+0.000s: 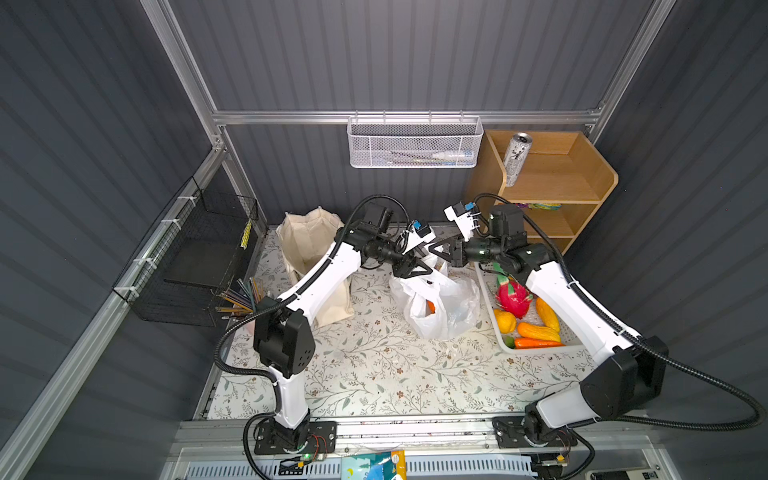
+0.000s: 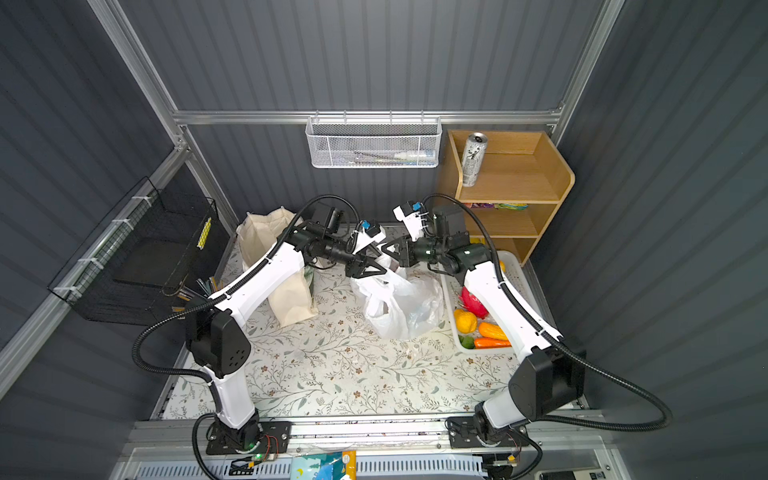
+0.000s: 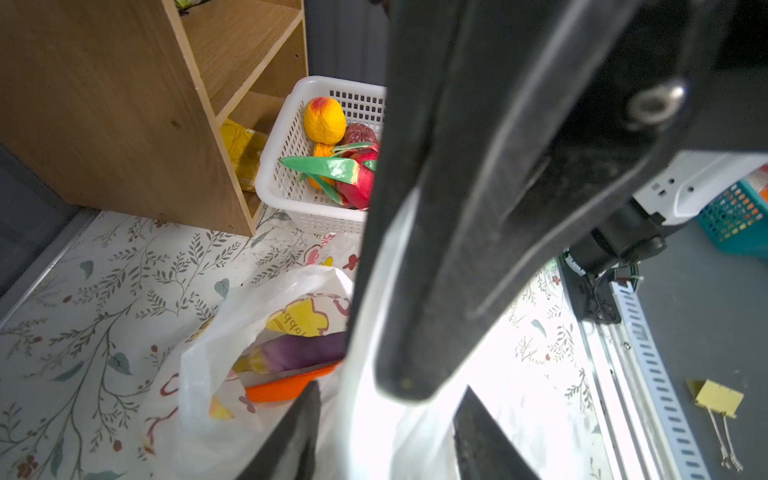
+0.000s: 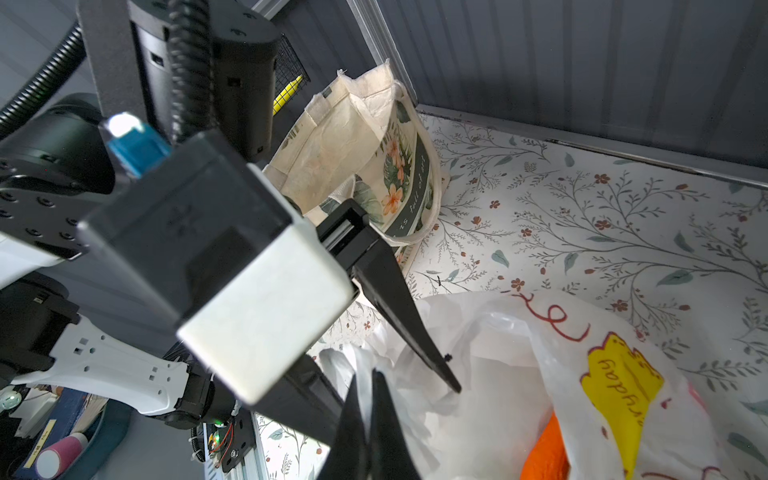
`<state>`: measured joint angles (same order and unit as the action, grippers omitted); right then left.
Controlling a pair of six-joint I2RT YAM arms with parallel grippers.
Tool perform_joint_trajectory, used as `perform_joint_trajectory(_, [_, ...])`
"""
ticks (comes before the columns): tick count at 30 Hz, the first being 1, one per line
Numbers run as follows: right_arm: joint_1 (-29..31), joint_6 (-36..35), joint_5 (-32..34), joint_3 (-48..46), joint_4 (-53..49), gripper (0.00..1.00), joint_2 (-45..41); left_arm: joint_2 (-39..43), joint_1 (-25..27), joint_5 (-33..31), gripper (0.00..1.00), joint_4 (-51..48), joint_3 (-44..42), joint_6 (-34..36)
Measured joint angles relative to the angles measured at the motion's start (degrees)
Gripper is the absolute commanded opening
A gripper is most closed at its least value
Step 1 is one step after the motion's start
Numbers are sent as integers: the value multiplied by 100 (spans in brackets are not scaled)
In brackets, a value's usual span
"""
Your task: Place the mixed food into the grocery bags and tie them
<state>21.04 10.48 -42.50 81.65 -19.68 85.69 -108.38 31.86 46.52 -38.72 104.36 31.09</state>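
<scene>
Tying looks to be the step in hand, judging by both claws meeting over one bag's handles.

1: cream canvas tote [image 1: 305, 243], upright, mouth open, left of and behind the left claw; nothing touches it.
2: left claw [image 1: 417, 269], jaws part-way apart and straddling a stretched band of white plastic; a firm pinch cannot be confirmed.
3: white printed plastic handle bag [image 1: 444, 307], directly beneath both claws, with a purple eggplant [image 3: 299, 351] and an orange item [image 3: 286, 386] inside.
4: right claw [image 4: 368, 380], pinched tight on a handle of that bag, close against the left claw.
5: white slotted basket [image 3: 286, 137], just right of the right claw and lower down, holding a pink dragon fruit [image 1: 513, 297], yellow fruit [image 1: 505, 320] and carrots [image 1: 536, 343], none yet bagged.
6: wooden shelf unit [image 1: 582, 166], beyond the right claw, with a silver can [image 1: 515, 160] on its top tier and snack packets [image 1: 540, 205] on the tier below.

Next move, probably: the left claw closes on its handle, then the handles are crossed and drawn snug. Thin film may slip or tear.

Surface: floral-print table cover [image 1: 374, 365], mostly bare nearer than the claws.
Room: black wire basket [image 1: 199, 257] far left of the left claw; dark ribbed walls [image 1: 415, 54]; aluminium frame [image 1: 374, 117]; white mesh basket [image 1: 415, 145] behind and above both claws.
</scene>
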Motion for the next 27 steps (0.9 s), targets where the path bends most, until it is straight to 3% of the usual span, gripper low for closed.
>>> perform_joint_trajectory(5, [0,4,0,-61,35,0,-9,-26,11,127,45,164,0,-127])
perform_joint_trajectory(12, [0,7,2,-66,39,0,-37,-28,74,173,0,304,-37,-297])
perform_joint_trajectory(19, [0,96,28,-144,33,0,-72,37,85,197,0,551,-291,-514])
perform_joint_trajectory(23, [7,216,35,-173,37,0,-72,636,144,-275,0,1539,-1231,-1440])
perform_joint_trajectory(27, [7,369,9,-160,131,0,-74,1436,345,-1338,0,2461,-1993,-2669])
